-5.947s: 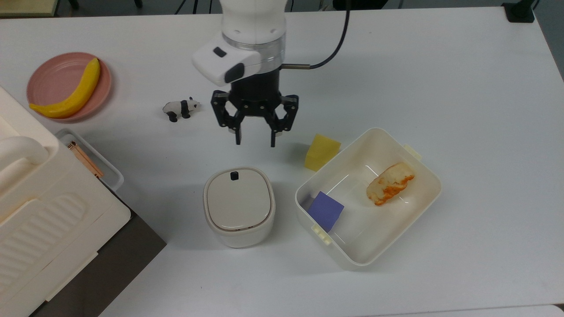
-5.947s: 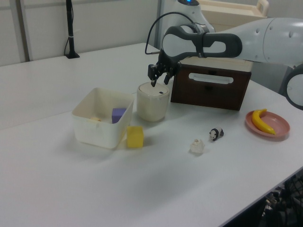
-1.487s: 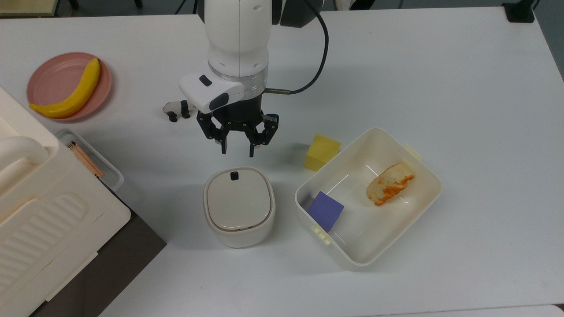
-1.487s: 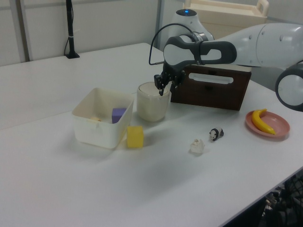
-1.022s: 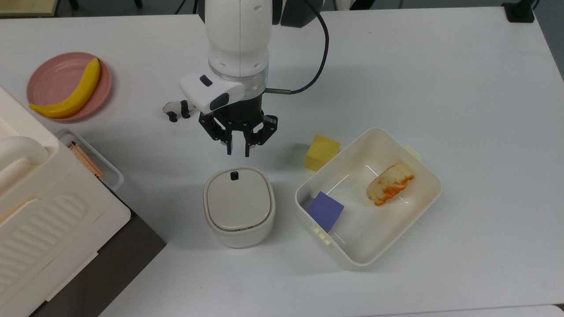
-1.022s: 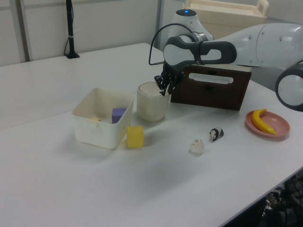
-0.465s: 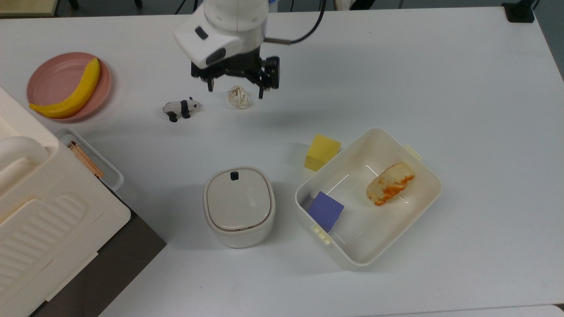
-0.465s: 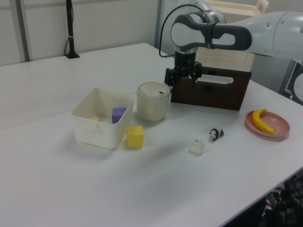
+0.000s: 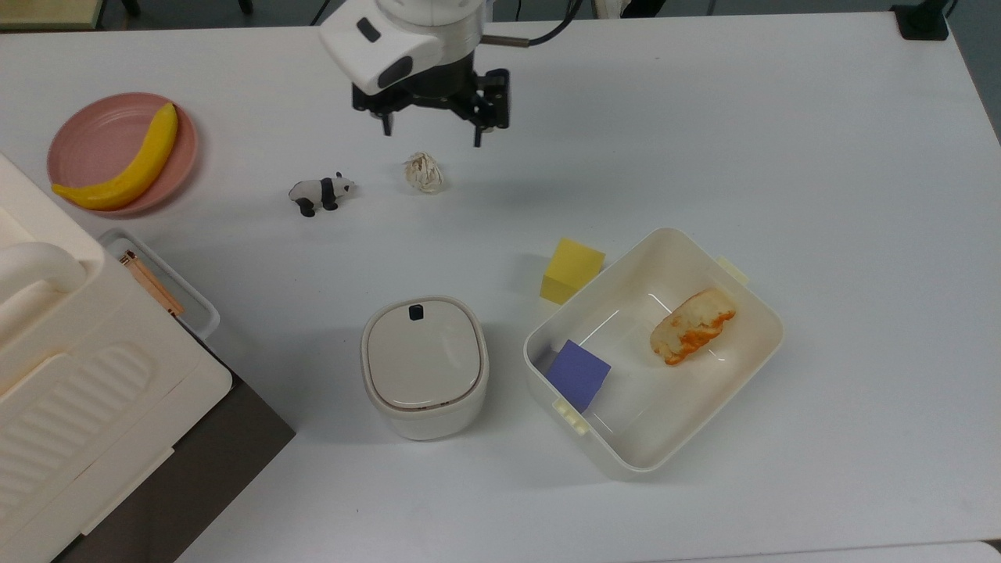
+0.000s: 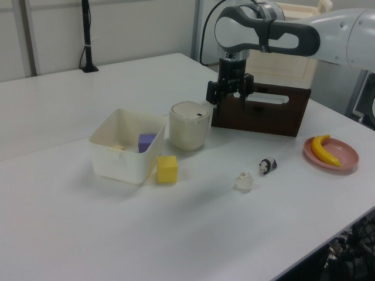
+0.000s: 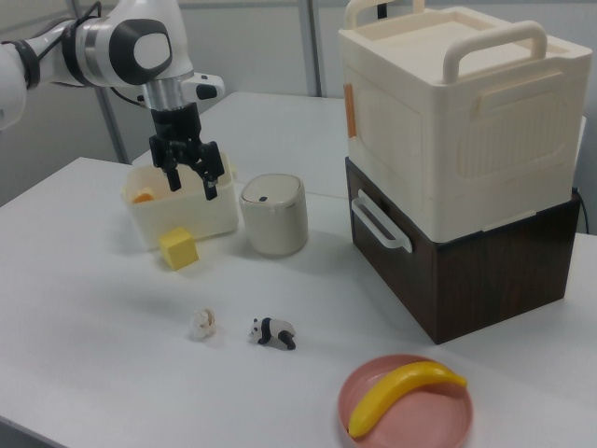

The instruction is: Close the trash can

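The trash can (image 9: 424, 363) is a small cream bin standing near the table's middle. Its flat beige lid lies down flush on the rim, and the black button (image 9: 416, 312) sits at the lid's far edge in the top view. The same trash can (image 10: 189, 124) (image 11: 273, 213) looks shut from both sides. My gripper (image 9: 432, 136) hangs open and empty above the table. In the top view it is well beyond the bin, over the spot just past a paper ball. The gripper (image 10: 228, 98) (image 11: 193, 185) points straight down and touches nothing.
A crumpled paper ball (image 9: 423, 173) and a toy panda (image 9: 321, 191) lie below the gripper. A yellow cube (image 9: 572, 270) sits beside an open cream tub (image 9: 727, 399) holding a purple block and an orange-white piece. A pink plate (image 9: 90, 141) carries a banana. A big cream case (image 9: 70, 367) stands at the top view's left.
The gripper rose from just behind the trash can and drew back toward the top view's upper edge. Its fingers went from partly open to wide open. The lid stayed flat.
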Available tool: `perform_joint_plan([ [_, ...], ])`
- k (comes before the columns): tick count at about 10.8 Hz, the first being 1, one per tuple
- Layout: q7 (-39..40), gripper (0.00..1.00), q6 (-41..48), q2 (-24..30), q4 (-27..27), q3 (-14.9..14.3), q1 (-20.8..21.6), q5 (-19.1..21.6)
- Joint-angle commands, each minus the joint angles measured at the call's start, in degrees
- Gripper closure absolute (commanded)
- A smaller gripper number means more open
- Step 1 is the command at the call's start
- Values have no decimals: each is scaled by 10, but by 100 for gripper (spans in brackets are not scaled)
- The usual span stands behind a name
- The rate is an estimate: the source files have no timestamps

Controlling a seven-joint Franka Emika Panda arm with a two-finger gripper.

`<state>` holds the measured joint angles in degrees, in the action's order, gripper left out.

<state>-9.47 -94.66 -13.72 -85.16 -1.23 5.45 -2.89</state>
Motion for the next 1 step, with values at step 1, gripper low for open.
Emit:
perform_joint_plan([
  [1, -3, 0, 11, 29, -16, -3, 12, 30],
])
